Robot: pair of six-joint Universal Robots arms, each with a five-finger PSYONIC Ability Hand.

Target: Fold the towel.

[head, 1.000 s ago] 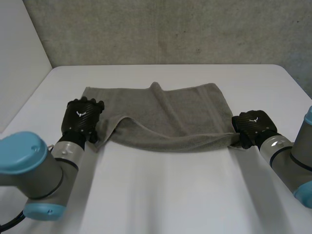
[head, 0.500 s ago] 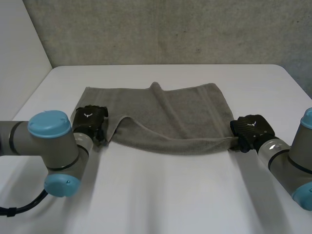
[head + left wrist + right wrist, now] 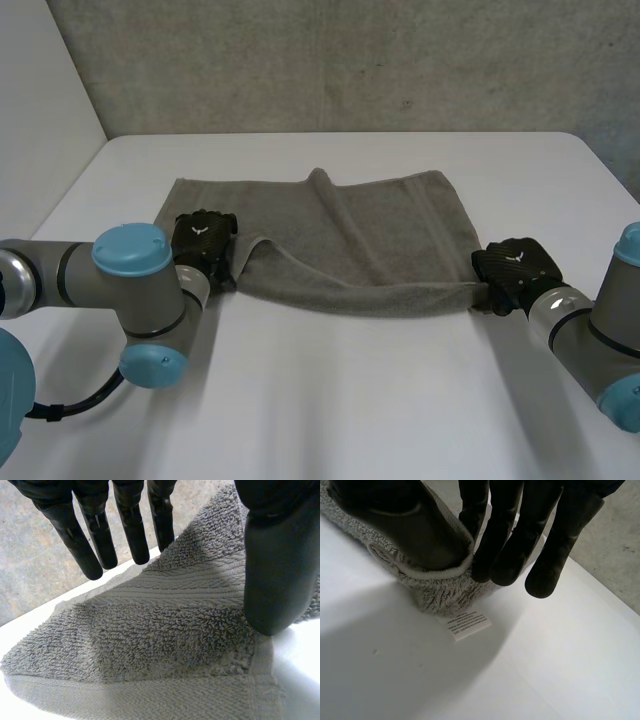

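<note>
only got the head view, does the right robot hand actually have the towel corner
observer: yes, the right robot hand pinches the towel edge between thumb and curled fingers.
operator: and the left one
observer: the left robot hand has straight fingers; its thumb tip rests on the towel.
operator: anything near the right corner
observer: a small white label lies on the table by that pinched corner.
</note>
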